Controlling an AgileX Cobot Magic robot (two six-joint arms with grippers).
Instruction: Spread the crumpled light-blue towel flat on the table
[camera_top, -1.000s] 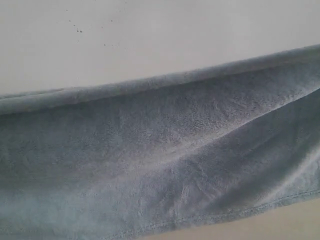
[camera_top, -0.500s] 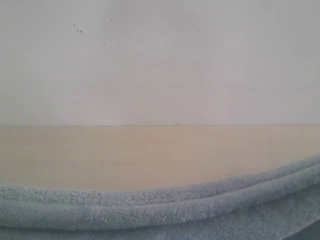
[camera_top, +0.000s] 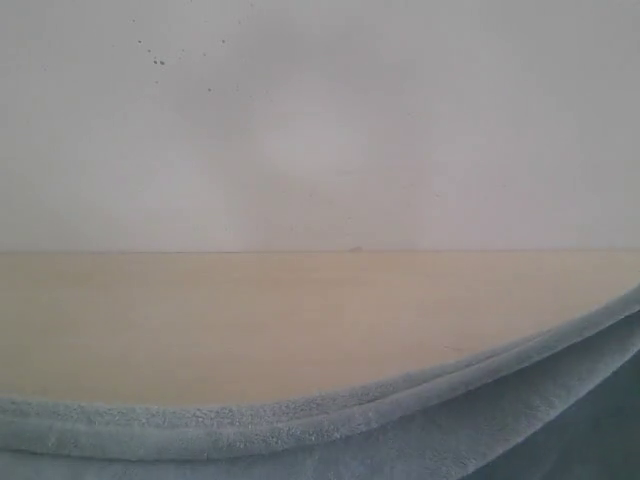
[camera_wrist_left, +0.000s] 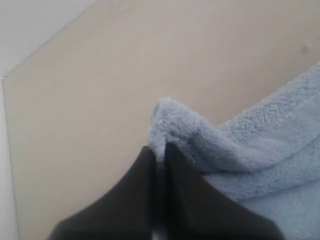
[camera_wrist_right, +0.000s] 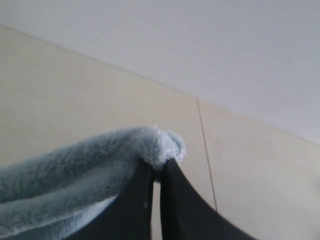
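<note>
The pale light-blue fluffy towel (camera_top: 350, 430), which seems soft, light and limp, sags low over the wide beige smooth table (camera_top: 300, 320), with the black left gripper (camera_wrist_left: 159, 152) and right gripper (camera_wrist_right: 157, 167) each clamped on one corner, good holding places.

The table (camera_top: 300, 320) lies bare to the wall (camera_top: 320, 130); only the towel (camera_top: 300, 440) crosses the near edge.

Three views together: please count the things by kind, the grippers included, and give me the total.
towel, light blue: 1
table, beige: 1
wall, white: 1
grippers, dark: 2, the left gripper and the right gripper, each pinching the towel
total: 5
</note>
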